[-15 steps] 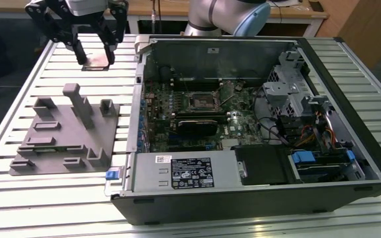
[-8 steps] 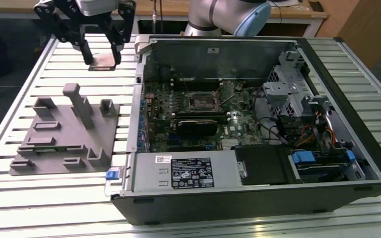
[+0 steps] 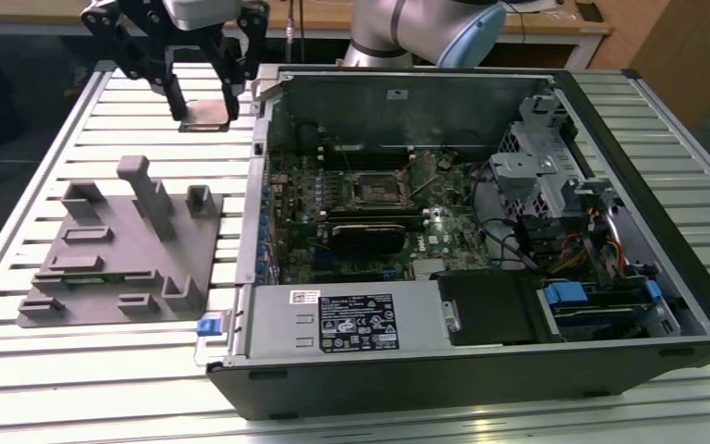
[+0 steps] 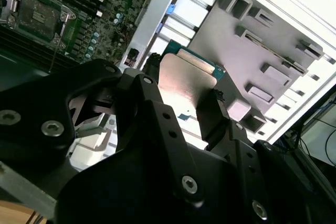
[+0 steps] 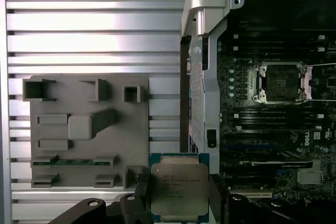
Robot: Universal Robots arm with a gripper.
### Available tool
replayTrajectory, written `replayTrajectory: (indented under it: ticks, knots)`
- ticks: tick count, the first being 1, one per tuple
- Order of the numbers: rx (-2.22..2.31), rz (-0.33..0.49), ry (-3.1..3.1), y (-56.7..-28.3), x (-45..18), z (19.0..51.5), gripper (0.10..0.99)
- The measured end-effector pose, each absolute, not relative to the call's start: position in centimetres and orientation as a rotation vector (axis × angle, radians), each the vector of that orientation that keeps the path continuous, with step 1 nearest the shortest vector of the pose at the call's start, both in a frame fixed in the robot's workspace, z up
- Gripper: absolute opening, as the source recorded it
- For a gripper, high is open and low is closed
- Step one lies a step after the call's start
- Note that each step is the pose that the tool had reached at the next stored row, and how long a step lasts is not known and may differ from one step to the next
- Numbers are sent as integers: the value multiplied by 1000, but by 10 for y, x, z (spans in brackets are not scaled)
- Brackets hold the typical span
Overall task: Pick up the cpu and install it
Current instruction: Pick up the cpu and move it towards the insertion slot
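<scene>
My gripper (image 3: pixel 206 104) hangs above the slatted table at the exterior view's left, beyond the grey fixture plate (image 3: pixel 96 242) and beside the open computer case (image 3: pixel 479 231). It is shut on the cpu (image 3: pixel 207 116), a thin square chip held by its edges between the two black fingers. In both wrist views the cpu (image 5: pixel 179 190) (image 4: pixel 186 80) shows its silver metal top with a green rim. The motherboard socket (image 3: pixel 377 188) (image 5: pixel 282 81) (image 4: pixel 34 11) lies open inside the case, apart from the gripper.
The grey fixture plate (image 5: pixel 84 129) carries several raised blocks and slots, one holding a green strip. The case's metal wall (image 5: pixel 202 51) stands between plate and motherboard. Drive cages and cables (image 3: pixel 577 240) fill the case's right side in the exterior view. The arm's base (image 3: pixel 417 32) rises behind the case.
</scene>
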State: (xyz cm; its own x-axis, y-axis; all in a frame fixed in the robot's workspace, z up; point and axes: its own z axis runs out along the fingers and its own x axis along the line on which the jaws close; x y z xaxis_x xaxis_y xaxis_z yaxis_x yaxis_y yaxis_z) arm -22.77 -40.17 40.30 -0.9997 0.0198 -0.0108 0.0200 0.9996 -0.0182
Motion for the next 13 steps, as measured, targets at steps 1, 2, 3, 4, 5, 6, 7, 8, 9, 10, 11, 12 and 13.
replayTrajectory:
  ticks: [1, 2, 3, 4, 5, 6, 7, 8, 9, 10, 11, 12, 13]
  knots:
    - [31, -29, 3131, -402, -226, 403, 533]
    - [31, -29, 3131, -402, -224, 403, 533]
    - [31, -29, 3131, -402, -223, 403, 533]
    - [31, -29, 3131, -402, -221, 403, 533]
    - [31, -29, 3131, -402, -220, 403, 533]
    - [31, -29, 3131, -402, -218, 403, 533]
    - [31, -29, 3131, -402, -217, 403, 533]
    - [31, -29, 3131, -402, -215, 403, 533]
    - [31, -29, 3131, -402, -213, 403, 533]
    - [31, -29, 3131, -402, -212, 403, 533]
    - [31, -29, 3131, -402, -210, 403, 533]
    - [31, -29, 3131, -402, -208, 403, 533]
    - [31, -29, 3131, -402, -207, 403, 533]
